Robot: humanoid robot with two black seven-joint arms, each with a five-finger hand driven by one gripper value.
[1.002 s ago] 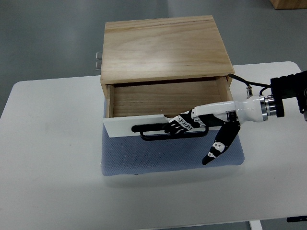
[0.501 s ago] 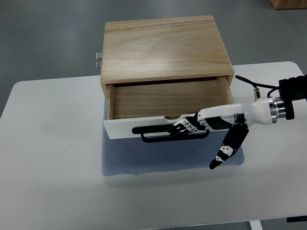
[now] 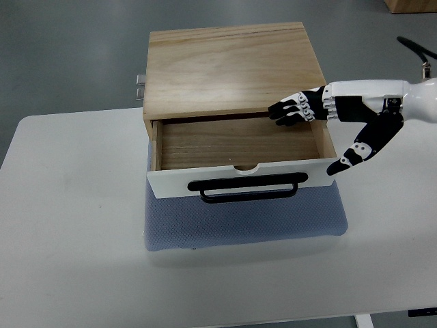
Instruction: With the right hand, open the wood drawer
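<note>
The drawer [image 3: 235, 147] stands pulled out of the wooden box [image 3: 232, 65], its black handle [image 3: 249, 188] free, so the opening looks done and the next move is likely just to clear the arm away. The right hand [image 3: 328, 113] hovers above the drawer's back right corner, fingers spread, holding nothing. The box sits on a blue mat [image 3: 246, 222] on a white table [image 3: 68, 239] over grey floor [image 3: 68, 55].

A blue-grey mat [image 3: 246, 225] lies on the white table [image 3: 75, 225], with a wooden corner [image 3: 412, 5] beyond the table's far right.
</note>
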